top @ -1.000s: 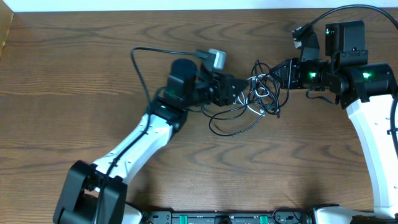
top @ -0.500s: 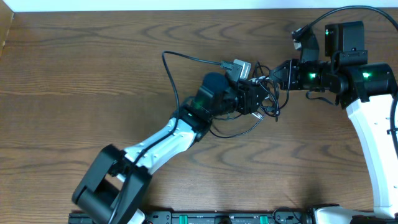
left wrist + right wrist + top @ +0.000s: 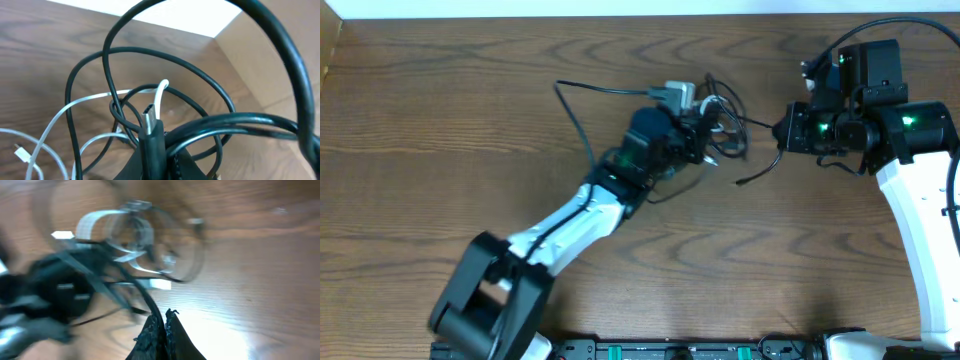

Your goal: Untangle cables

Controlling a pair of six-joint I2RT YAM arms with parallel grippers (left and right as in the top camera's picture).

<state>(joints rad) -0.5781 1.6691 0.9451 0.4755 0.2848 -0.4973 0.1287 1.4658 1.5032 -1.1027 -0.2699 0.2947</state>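
Note:
The cables (image 3: 722, 118), thin black and white cords, hang in a tangle at my left gripper (image 3: 706, 140) near the table's back middle. In the left wrist view that gripper (image 3: 154, 152) is shut on a black plug (image 3: 150, 127) with a metal tip. Black loops (image 3: 200, 75) and a white cord (image 3: 65, 107) rise around it. My right gripper (image 3: 783, 132) is apart to the right, shut on one black strand (image 3: 760, 170) that trails down-left to a loose end. The right wrist view is blurred, with that strand (image 3: 145, 297) running into the shut fingers (image 3: 164, 320).
The left arm's own thick black cable (image 3: 575, 110) arcs over the table behind its wrist. The table's back edge (image 3: 520, 18) runs along a white wall and its left edge (image 3: 328, 60) is near. Bare wood (image 3: 740, 260) lies in front of both grippers.
My left gripper has shut on the black plug and pulled the tangle left and toward the back. The right gripper shifted slightly right, so the bundle now sits apart from it.

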